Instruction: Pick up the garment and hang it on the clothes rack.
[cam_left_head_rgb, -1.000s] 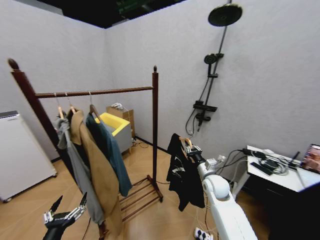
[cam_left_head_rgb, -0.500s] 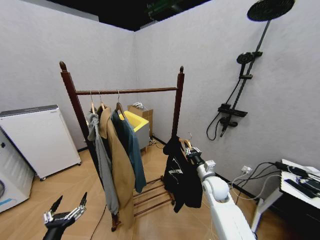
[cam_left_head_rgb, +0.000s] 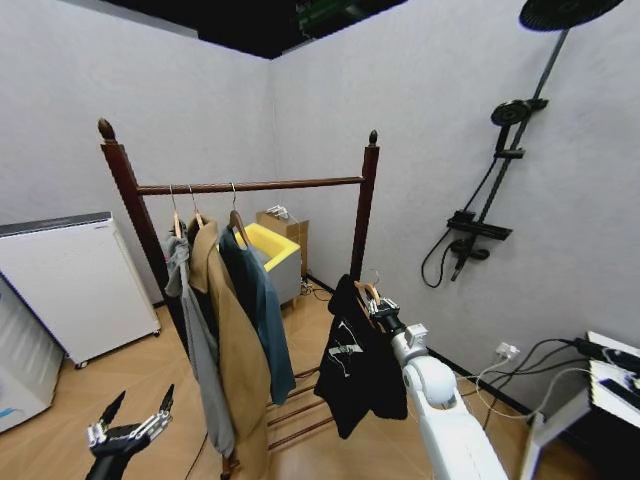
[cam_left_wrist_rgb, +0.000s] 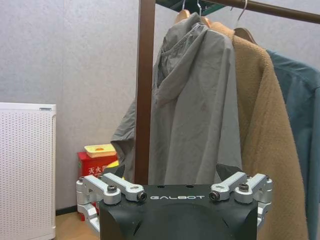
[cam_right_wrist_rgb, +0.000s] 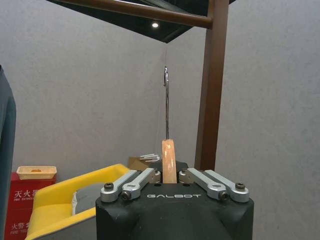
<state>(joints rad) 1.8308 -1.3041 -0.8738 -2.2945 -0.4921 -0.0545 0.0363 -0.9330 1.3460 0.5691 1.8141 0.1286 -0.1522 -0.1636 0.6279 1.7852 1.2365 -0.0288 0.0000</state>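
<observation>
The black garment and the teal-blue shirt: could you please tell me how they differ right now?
The black garment hangs from the right claw, off the clothes rack; the teal-blue shirt hangs on its bar. The garment is black with small white marks; the shirt is plain teal-blue. The garment hangs alone; the shirt sits against a tan coat. Both are on wooden hangers.

Even, fairly bright indoor light falls on pale grey walls, with soft, faint shadows. In the right wrist view a small ceiling lamp (cam_right_wrist_rgb: 154, 24) glows against a dark ceiling. The head view bends straight lines near its edges, so the clothes rack (cam_left_head_rgb: 247, 186) uprights lean outward. Focus is sharp throughout, without glare.
</observation>
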